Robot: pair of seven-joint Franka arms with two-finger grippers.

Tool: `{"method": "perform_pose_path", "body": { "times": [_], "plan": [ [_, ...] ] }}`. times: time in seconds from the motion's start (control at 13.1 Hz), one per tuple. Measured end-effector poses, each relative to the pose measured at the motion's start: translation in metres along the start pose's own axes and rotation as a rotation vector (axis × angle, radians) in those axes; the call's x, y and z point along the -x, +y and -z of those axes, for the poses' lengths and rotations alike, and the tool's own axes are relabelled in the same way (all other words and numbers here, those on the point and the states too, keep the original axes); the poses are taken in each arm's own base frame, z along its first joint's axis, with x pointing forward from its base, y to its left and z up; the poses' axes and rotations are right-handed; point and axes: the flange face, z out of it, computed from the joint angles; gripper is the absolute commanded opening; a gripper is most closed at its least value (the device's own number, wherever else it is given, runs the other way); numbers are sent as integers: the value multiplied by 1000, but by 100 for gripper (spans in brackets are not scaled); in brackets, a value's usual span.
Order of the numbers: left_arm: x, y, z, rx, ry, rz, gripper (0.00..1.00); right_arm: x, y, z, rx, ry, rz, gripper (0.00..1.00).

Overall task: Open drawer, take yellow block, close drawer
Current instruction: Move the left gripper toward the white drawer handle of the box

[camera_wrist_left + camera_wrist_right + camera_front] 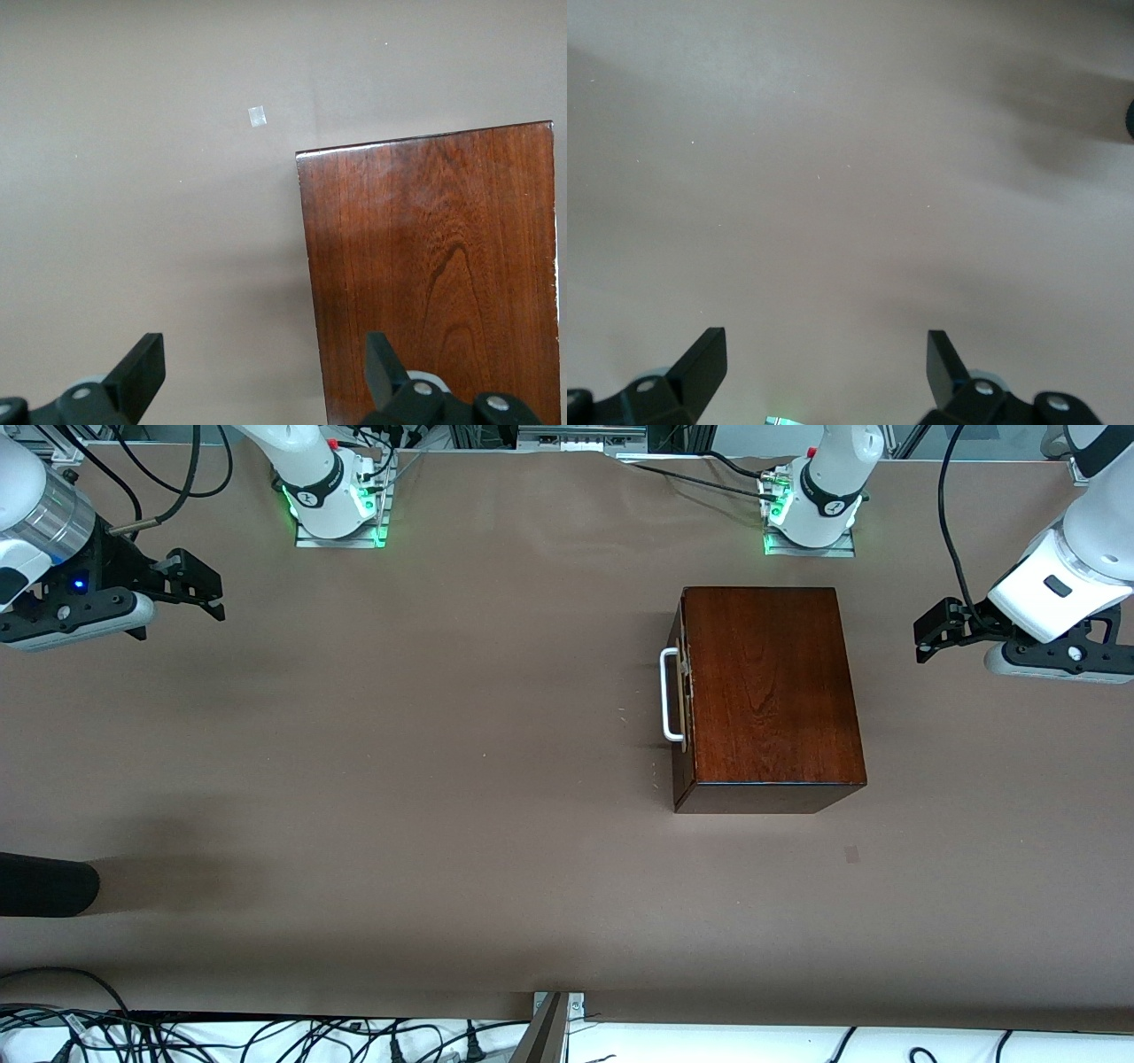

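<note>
The drawer (pixel 680 695) is fully shut inside the dark mahogany box (pixel 771 691), which stands on the desk (pixel 425 779) toward the left arm's end. Only the drawer's narrow front edge and its white U-shaped handle (pixel 670 695) show; the handle faces the right arm's end of the desk. The yellow block is not visible in any view and is presumably inside the drawer.

The left gripper (pixel 930 638) hovers beside the box, at the side away from the handle, with its fingers (pixel 142 367) apart and holding nothing. Its wrist view shows the box top below. The right gripper (pixel 199 584) hovers over bare desk near the right arm's end, well apart from the box, with its fingers (pixel 704 359) also apart and empty.

The step in hand is judged to be opening the drawer; no part of the task is done yet. Recommended procedure:

1. Approach the handle from the side it faces; the right arm has the clear line.
2. Align the fingers across the bar's straight section, not its corners.
3. Close on the bar, then pull straight along the drawer's travel.
4. Brace the box with the left gripper, since the box may slide on the desk.
</note>
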Motion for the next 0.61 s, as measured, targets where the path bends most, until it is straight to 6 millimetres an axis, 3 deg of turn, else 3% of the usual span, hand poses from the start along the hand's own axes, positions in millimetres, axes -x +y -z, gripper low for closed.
{"method": "perform_pose_path", "body": {
  "times": [0.38, 0.61],
  "plan": [
    [0, 8, 1, 0, 0, -14, 100, 0, 1, 0, 0, 0, -2, 100],
    [7, 47, -1, 15, -45, -82, 100, 0, 3, 0, 0, -1, -6, 100]
  ]
}}
